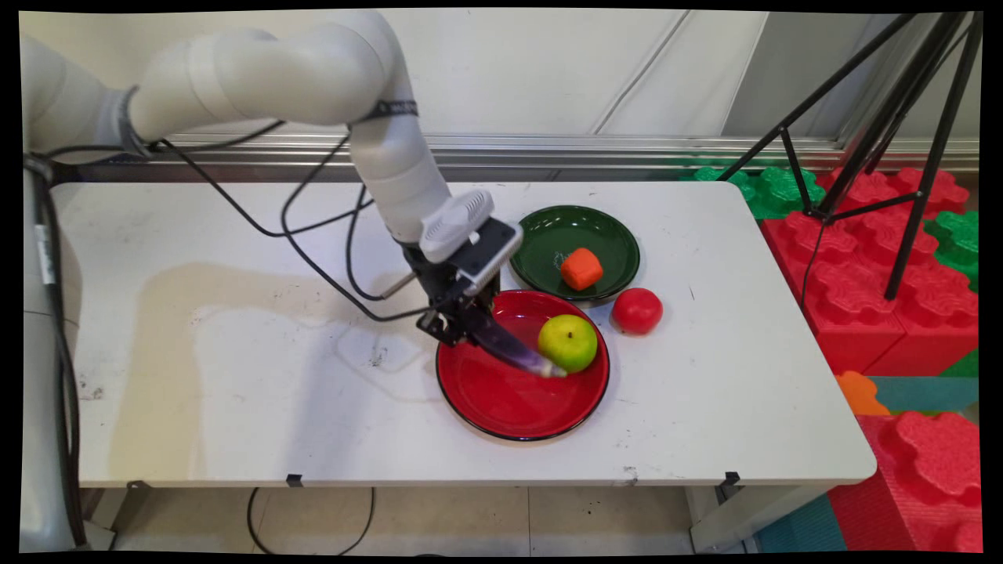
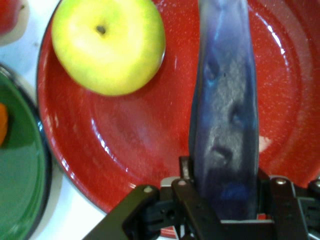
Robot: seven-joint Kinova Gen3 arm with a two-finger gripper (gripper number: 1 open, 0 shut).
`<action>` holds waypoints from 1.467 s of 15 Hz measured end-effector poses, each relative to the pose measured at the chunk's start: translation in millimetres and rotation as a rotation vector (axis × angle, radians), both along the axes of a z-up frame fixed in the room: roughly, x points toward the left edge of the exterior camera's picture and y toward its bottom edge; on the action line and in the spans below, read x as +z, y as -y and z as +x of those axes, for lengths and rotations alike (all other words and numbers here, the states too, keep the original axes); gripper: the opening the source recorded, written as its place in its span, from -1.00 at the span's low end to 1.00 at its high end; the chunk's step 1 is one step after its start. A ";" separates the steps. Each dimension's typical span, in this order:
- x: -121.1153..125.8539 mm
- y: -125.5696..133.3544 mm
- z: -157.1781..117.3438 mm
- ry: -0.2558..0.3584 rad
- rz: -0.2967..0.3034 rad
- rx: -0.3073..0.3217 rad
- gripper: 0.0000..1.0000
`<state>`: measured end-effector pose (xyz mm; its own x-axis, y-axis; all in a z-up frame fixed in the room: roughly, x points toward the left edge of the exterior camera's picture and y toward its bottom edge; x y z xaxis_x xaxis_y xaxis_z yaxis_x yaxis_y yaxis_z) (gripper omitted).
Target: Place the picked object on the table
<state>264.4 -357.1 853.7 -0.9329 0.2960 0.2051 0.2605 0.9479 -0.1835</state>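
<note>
The black two-finger gripper (image 1: 462, 317), jaws clenched on a long purple eggplant (image 2: 225, 125), hangs over the glossy red plate (image 1: 501, 399) beside a yellow-green apple (image 1: 568, 342).

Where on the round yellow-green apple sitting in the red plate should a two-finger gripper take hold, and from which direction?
Probably from straight above, fingers closing across the widest middle of the round yellow-green apple. It sits stem-dimple up on the glossy red plate, so its sides are the broadest opposing surfaces. The plate's raised rim hampers a low sideways approach. The black gripper is shut on a long purple eggplant-like piece beside the apple.
</note>
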 end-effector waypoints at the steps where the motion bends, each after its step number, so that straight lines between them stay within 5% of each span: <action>1: 8.1 -3.6 3.6 -0.007 -0.001 0.027 -1.00; 7: 53.1 -22.8 26.5 -0.054 -0.027 0.212 -1.00; 12: 91.3 -32.5 49.1 -0.127 -0.083 0.497 -1.00; 22: 107.3 -18.9 70.2 -0.200 -0.154 0.886 -1.00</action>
<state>334.6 -338.3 961.0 -0.7829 -0.4725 0.4048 -0.5995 0.7469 -0.2876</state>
